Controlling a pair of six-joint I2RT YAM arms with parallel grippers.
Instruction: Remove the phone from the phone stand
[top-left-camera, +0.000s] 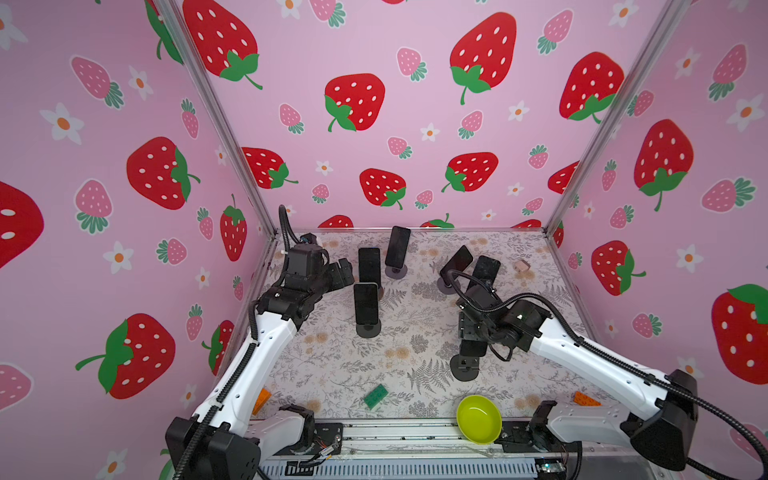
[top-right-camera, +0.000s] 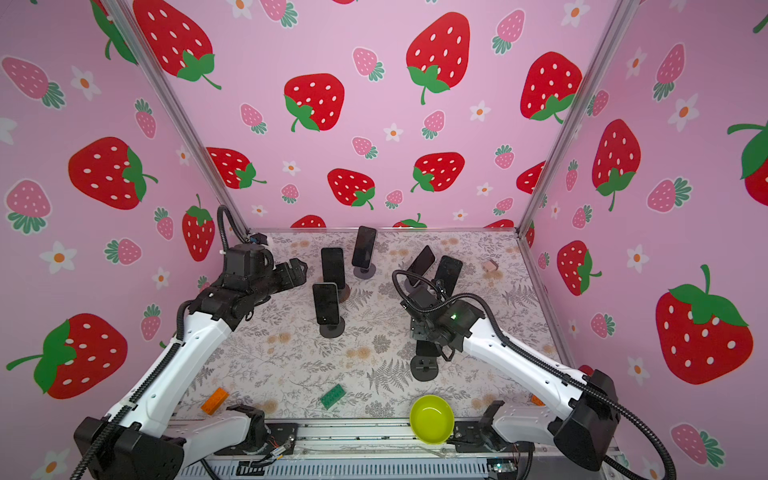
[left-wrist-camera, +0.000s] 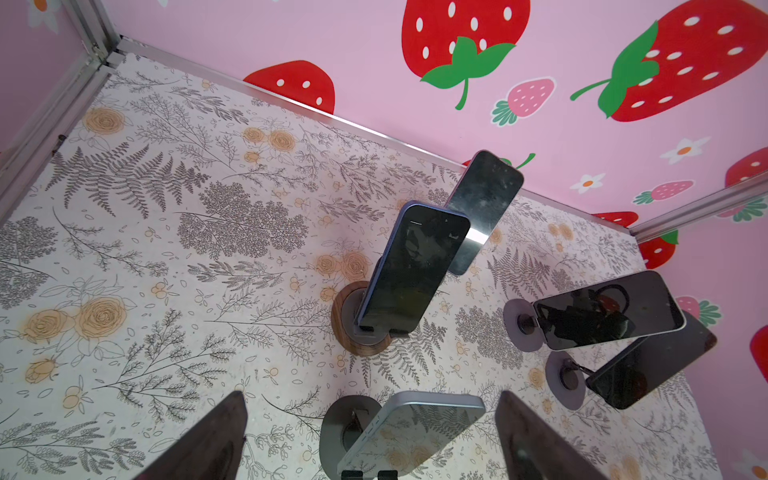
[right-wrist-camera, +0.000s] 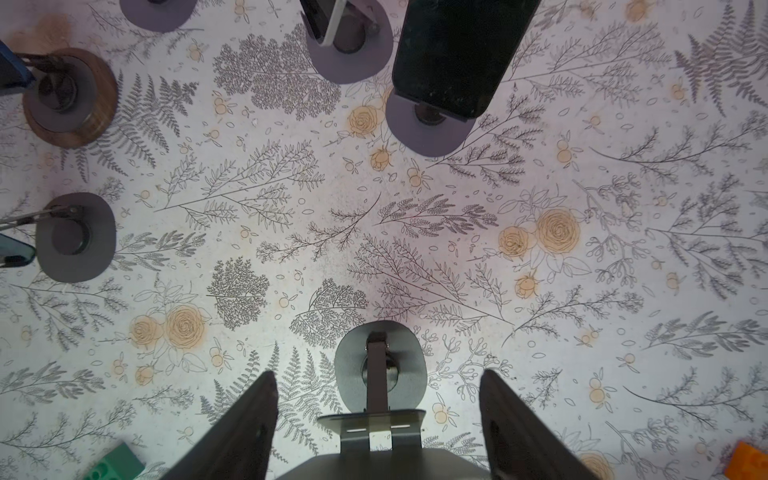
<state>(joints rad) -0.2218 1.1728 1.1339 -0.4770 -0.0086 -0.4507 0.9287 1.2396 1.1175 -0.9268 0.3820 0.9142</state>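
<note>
Several dark phones stand on stands on the floral mat. My right gripper (top-left-camera: 471, 334) hangs over the front-right stand (top-left-camera: 464, 369) and is shut on a phone (top-left-camera: 472, 348). In the right wrist view that phone (right-wrist-camera: 374, 467) is a grey blur spanning the fingers (right-wrist-camera: 232, 432), just above the stand's cradle (right-wrist-camera: 370, 424); whether they touch I cannot tell. My left gripper (top-left-camera: 345, 272) is open beside the left phones. In the left wrist view its fingers (left-wrist-camera: 208, 440) stand wide apart, with a phone (left-wrist-camera: 415, 432) on a grey stand (left-wrist-camera: 336, 428) below them, untouched.
Other phones on stands stand at the back (top-left-camera: 398, 247), at the left (top-left-camera: 369, 266) and right of middle (top-left-camera: 484, 270). At the front edge are a yellow-green bowl (top-left-camera: 478, 419), a green brick (top-left-camera: 376, 395) and orange bricks (top-left-camera: 261, 401). Pink walls close three sides.
</note>
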